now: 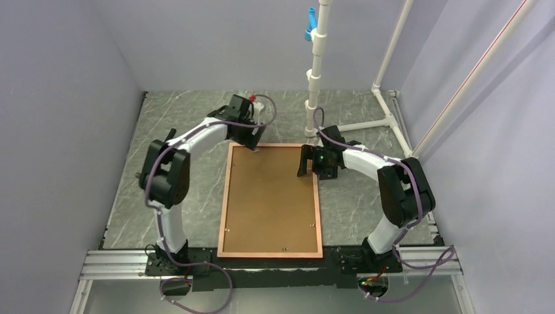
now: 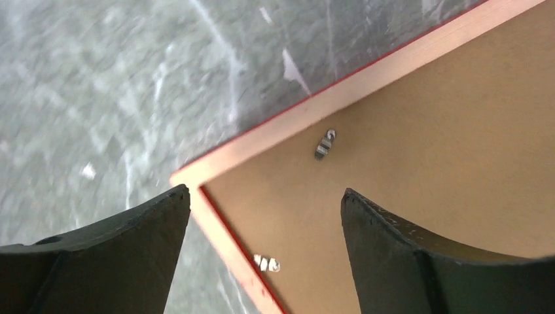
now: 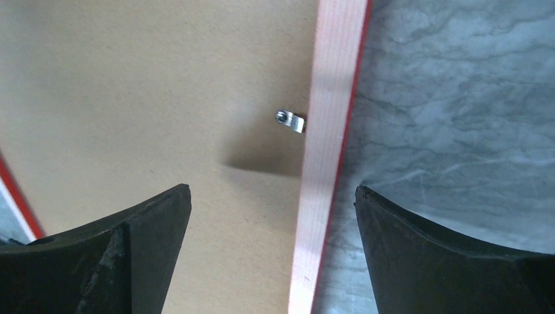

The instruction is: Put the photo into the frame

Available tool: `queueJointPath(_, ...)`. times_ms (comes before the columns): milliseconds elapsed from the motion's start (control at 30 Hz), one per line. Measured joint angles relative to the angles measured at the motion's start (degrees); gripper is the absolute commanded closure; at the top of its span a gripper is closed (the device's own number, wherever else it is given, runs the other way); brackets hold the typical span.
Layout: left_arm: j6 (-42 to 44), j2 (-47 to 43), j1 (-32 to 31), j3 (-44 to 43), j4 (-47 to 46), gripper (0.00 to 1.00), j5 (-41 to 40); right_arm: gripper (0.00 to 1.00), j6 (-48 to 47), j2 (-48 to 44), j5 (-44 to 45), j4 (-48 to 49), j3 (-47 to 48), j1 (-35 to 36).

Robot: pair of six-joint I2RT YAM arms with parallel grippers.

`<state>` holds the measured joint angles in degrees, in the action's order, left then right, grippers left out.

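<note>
The frame (image 1: 269, 254) lies back-up on the marble bench (image 1: 196, 124), brown backing board (image 1: 269, 199) inside; left gripper (image 2: 265, 196), spread, straddles its far-left corner; right gripper (image 3: 273, 190), spread, straddles its far-right edge.

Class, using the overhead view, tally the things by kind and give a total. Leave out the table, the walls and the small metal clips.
Picture frame: 1
Brown backing board: 1
Robot arms: 2 (left arm, right arm)
White pipe stand: 1
Blue piece on the stand: 1
Black-handled tool: 1
Total: 7
</note>
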<state>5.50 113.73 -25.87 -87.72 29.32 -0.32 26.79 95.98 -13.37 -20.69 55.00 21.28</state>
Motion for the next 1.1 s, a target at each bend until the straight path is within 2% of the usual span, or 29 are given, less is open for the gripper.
queueJointPath(167,-6.51,-13.27,4.33,6.78,-2.32,0.08,1.70,0.02,-2.49,-0.17,3.54,-5.18,1.75,1.40)
queueJointPath(333,-12.79,-21.55,9.86,13.05,-4.04,0.09,4.42,0.02,-6.32,-0.46,6.10,-8.24,6.36,6.78)
queueJointPath(567,-20.24,-22.67,12.04,28.09,-3.96,0.15,8.72,0.00,-12.50,1.95,3.54,-7.02,17.29,11.89)
queueJointPath(767,-23.74,-23.08,12.09,36.89,-4.87,0.24,12.24,0.00,-18.12,12.13,-1.09,-5.75,28.13,11.87)
queueJointPath(867,-24.83,-24.74,12.13,39.23,-6.82,0.33,13.05,0.00,-20.98,19.10,-2.43,-6.08,35.17,11.87)
queueJointPath(1000,-26.12,-26.47,12.20,42.36,-9.27,0.60,13.88,0.00,-25.99,25.97,-3.32,-6.25,41.35,12.02)
queueJointPath(1100,-26.38,-26.93,12.20,44.22,-11.02,0.73,15.41,0.00,-29.90,27.61,-3.72,-6.16,42.47,12.44)
